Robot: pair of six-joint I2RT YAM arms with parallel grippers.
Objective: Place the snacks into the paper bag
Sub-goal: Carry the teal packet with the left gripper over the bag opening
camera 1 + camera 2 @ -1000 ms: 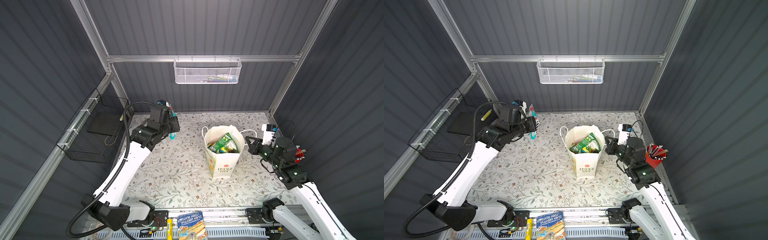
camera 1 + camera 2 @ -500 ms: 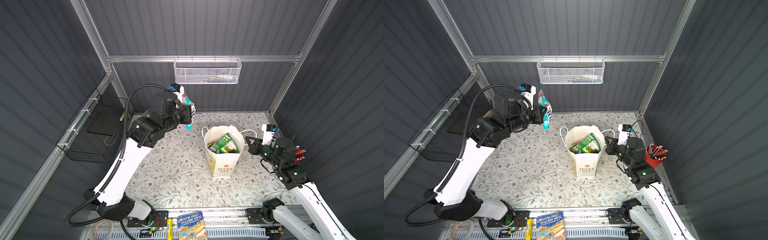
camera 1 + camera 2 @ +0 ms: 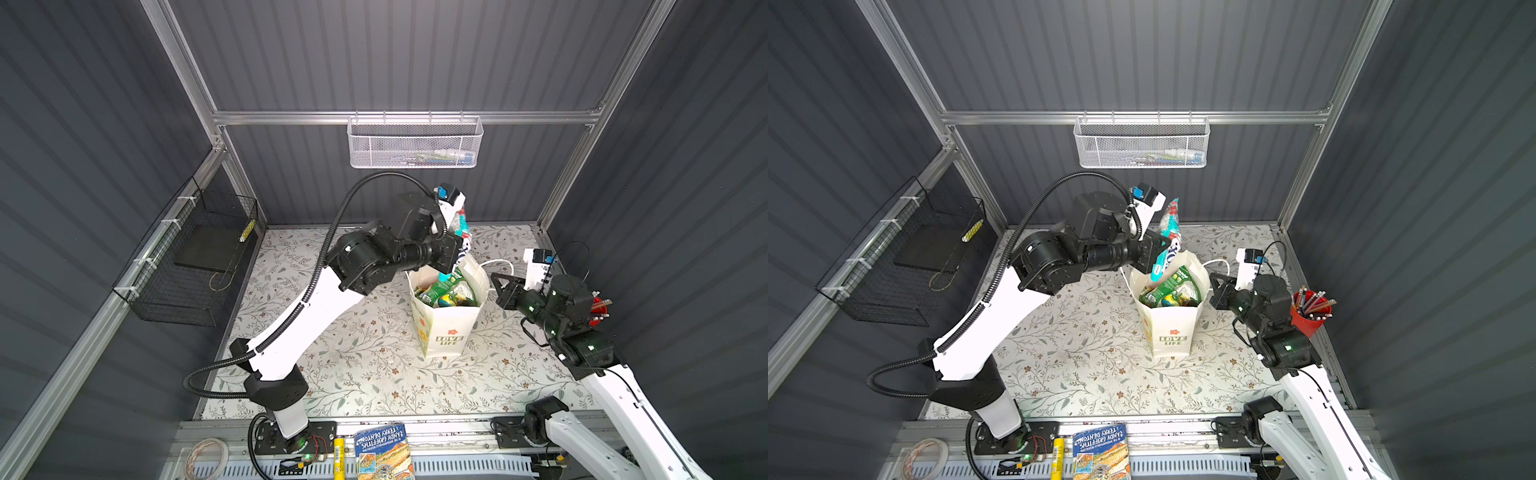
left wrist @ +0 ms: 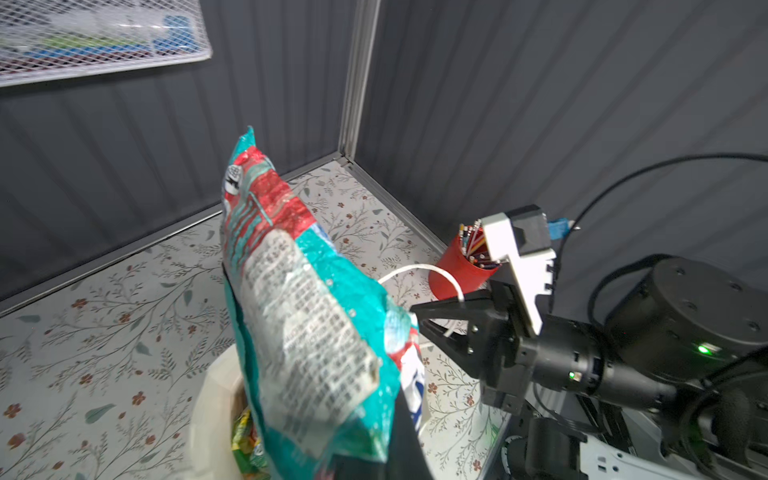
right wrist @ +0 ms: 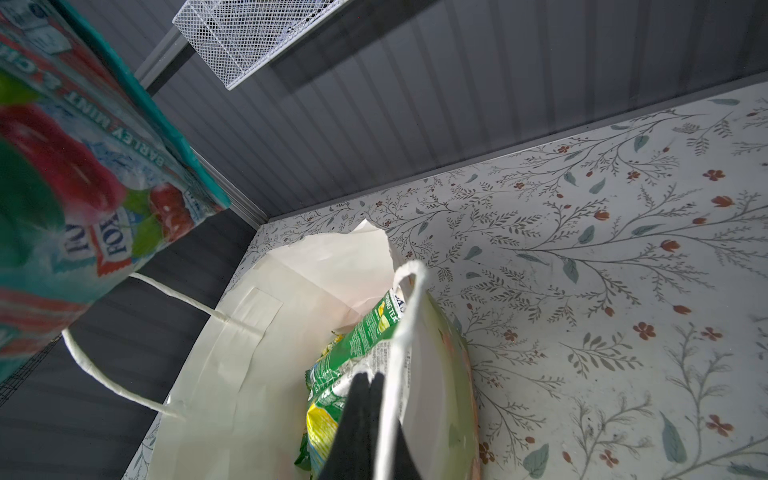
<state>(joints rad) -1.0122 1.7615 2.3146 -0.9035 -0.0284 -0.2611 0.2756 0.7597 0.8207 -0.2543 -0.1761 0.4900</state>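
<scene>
- The left end effector (image 3: 1155,251) is clamped on a teal FOX'S packet (image 3: 1169,230), with a black finger on each face of it in the left wrist view.
- The teal FOX'S packet (image 4: 299,316) hangs in the air, roughly upright and leaning. Its printed text panel faces the left wrist camera, and its cherry picture faces the right wrist camera (image 5: 75,174).
- In both top views its lower end sits at the far rim of the paper bag (image 3: 1169,328), over the open mouth. I cannot tell whether that end is already below the rim.
- The right end effector (image 5: 366,384) has its black fingers pressed together, with nothing visible between the tips.
- A white cord handle (image 5: 409,299) of the paper bag runs right along those fingers and touches them. I cannot tell whether it is pinched.
- The paper bag (image 3: 446,328) stands upright near the middle of the floral tabletop (image 3: 353,361), its "LOVE LIFE" print facing the front.
- Green snack packets (image 3: 442,291) already lie inside, reaching close to the rim.
- A red cup of pens (image 3: 1308,316) stands at the right edge, behind the right arm.
- A blue-covered book (image 3: 1100,451) lies on the front rail.
- A white mesh basket (image 3: 415,143) hangs on the back wall, and a black wire basket (image 3: 195,257) hangs on the left wall.
</scene>
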